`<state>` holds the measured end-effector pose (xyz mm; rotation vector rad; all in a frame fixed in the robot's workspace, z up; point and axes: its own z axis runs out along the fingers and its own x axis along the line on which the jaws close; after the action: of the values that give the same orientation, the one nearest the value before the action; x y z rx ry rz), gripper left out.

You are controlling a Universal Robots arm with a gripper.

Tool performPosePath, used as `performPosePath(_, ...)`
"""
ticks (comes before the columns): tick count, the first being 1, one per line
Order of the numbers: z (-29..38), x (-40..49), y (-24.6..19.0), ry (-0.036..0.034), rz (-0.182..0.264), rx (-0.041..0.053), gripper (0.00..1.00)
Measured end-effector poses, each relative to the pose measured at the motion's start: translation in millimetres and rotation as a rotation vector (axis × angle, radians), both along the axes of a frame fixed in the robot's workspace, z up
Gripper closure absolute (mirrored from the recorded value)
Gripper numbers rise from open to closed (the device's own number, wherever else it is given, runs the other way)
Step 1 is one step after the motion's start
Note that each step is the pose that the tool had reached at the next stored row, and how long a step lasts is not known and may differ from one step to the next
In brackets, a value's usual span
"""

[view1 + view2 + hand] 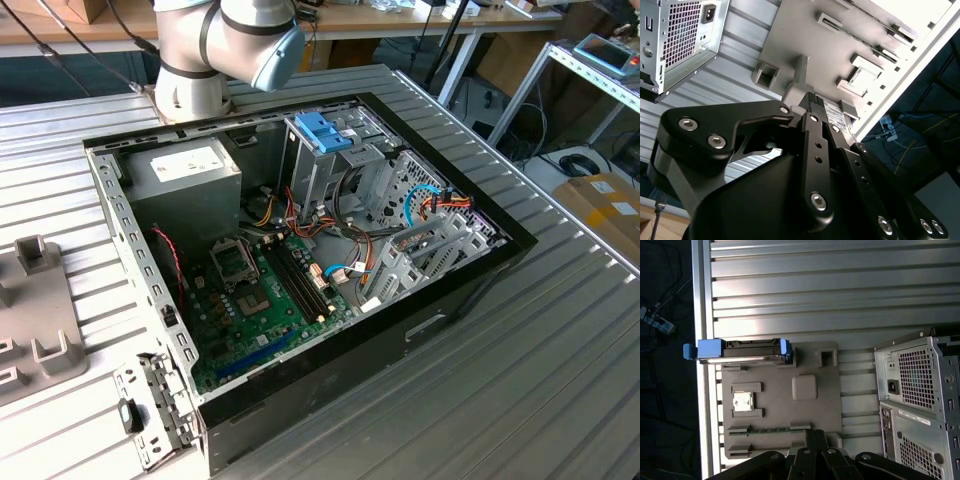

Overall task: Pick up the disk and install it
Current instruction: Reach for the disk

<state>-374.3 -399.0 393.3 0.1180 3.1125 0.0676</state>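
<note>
Ribbed table [840, 290]: disk [737, 351] on grey fixture [775, 410]; end effector [815, 436] cut off.

Disk [747, 351] grey with light-blue rails — tray [780, 405] plain grey — table [840, 290] ribbed silver.

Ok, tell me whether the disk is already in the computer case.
No, the disk sits on the grey tray outside the case.
</note>
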Motion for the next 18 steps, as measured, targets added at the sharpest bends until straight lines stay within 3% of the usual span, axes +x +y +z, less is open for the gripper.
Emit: performPosePath(18,0.0,-8.5,0.0,0.0,0.0,0.0,0.9)
